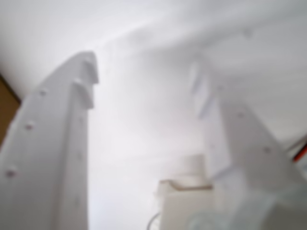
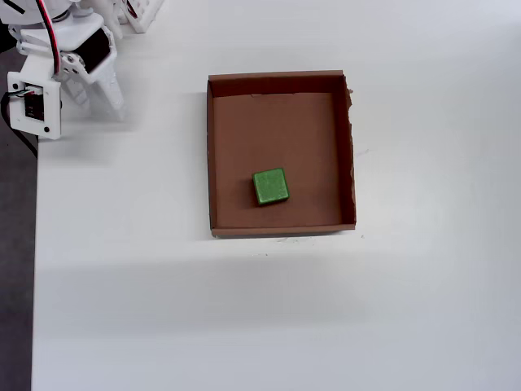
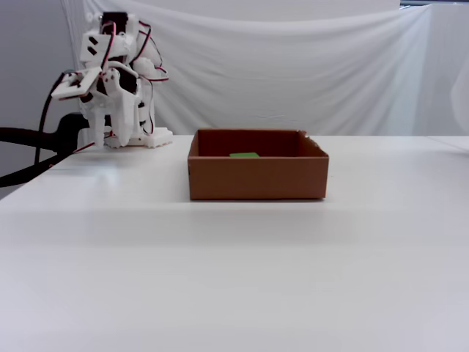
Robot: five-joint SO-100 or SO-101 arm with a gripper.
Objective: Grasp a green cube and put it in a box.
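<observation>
Overhead view: green cube [image 2: 270, 186] lying inside the box [image 2: 281, 78], arm folded back at the corner.

Seen from above, the cube sits on the box floor near the lower wall, a little left of the middle, touching no wall. The box rests flat on the white tabletop [image 2: 163, 309], its right edge slightly ragged. The white arm [image 2: 61, 57] with red wiring is at the upper left, well apart from the box. In the fixed view only a sliver of the cube's top [image 3: 244, 155] shows above the front wall of the box [image 3: 258, 178], and the arm [image 3: 113, 88] stands to the left behind it. The blurred wrist view shows the hand [image 1: 144, 76] with its two white fingers spread apart and nothing between them, above bare white tabletop.
</observation>
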